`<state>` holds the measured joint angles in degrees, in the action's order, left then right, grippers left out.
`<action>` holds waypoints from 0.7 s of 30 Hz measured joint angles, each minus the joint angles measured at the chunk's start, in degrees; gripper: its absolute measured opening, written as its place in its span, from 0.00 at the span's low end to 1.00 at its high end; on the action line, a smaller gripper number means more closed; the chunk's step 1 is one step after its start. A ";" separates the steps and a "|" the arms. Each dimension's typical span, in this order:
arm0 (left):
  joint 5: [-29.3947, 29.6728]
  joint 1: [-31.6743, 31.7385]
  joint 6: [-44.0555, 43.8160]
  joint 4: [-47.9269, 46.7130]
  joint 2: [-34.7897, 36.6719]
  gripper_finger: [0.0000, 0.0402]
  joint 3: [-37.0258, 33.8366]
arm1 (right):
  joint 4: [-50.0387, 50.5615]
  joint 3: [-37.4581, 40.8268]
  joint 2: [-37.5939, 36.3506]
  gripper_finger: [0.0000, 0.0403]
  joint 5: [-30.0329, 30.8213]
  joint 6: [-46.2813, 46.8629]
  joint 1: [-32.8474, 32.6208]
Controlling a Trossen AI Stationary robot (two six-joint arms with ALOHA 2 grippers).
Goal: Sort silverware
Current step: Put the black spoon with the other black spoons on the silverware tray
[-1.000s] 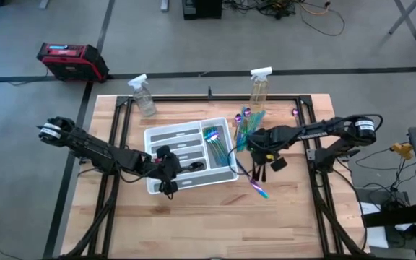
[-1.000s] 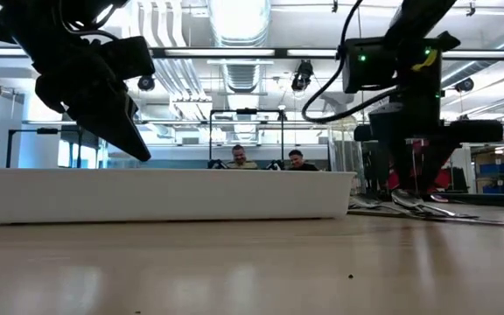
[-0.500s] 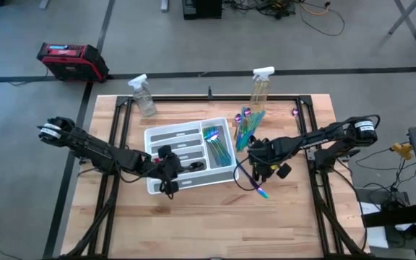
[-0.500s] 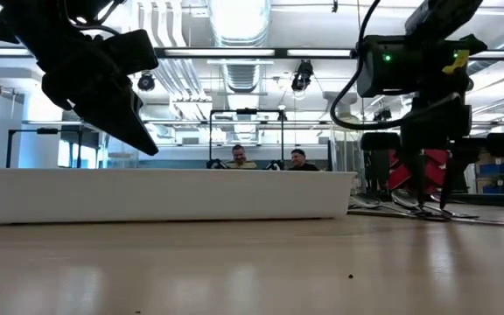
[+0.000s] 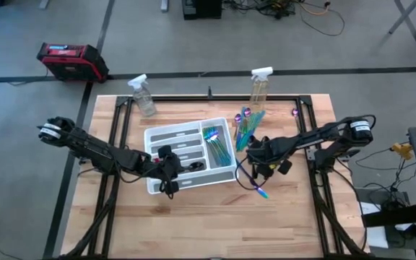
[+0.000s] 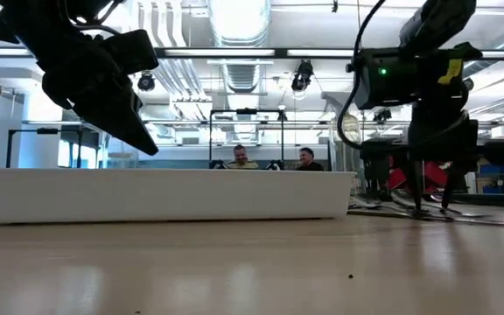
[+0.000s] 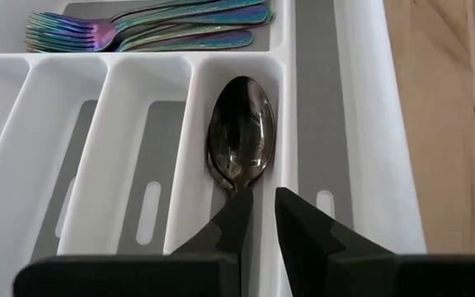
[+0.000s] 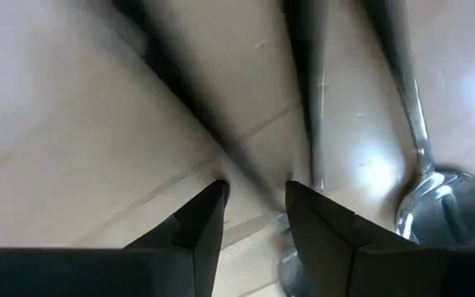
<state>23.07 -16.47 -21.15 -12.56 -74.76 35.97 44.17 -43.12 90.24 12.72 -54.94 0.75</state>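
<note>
A white tray sits mid-table. Iridescent forks fill its right compartment, and a dark spoon lies in a slot at its near left. My left gripper hovers above that slot's near end, open only by a narrow gap, and its fingers hide the spoon's handle. More silverware lies loose on the table to the right of the tray. My right gripper points down, open, over the loose utensils. In the right wrist view its fingers stand either side of a dark handle, beside another spoon.
Two clear spray bottles stand at the table's far edge. A red box sits on the floor beyond the table. Two people sit far behind it. Bare wood runs along the table's near side.
My right gripper has sunk toward the loose silverware, shifted slightly toward the table's near edge and rolled about its pointing line. The tray and the utensils have stayed put.
</note>
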 joint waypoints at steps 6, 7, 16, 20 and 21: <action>-0.04 0.00 -0.37 -0.02 -0.02 0.10 0.00 | 0.18 -0.04 1.77 0.23 -1.34 3.60 0.13; -0.04 0.00 -0.37 -0.03 -0.02 0.10 0.00 | 0.28 -0.04 1.77 0.20 -1.87 4.92 0.15; 0.24 0.00 -0.35 0.13 -0.04 0.10 0.00 | 0.18 -0.30 0.85 0.02 -3.21 17.48 0.05; 0.32 0.00 -0.35 0.15 0.05 0.10 0.00 | 2.71 -2.41 0.04 0.01 -4.24 22.25 0.00; 0.39 0.00 -0.35 0.19 0.11 0.10 0.00 | 3.05 -3.07 -0.35 0.01 -5.39 23.31 -0.07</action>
<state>23.46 -16.47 -21.50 -12.37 -74.65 35.97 47.22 -46.19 89.89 7.33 -31.63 0.69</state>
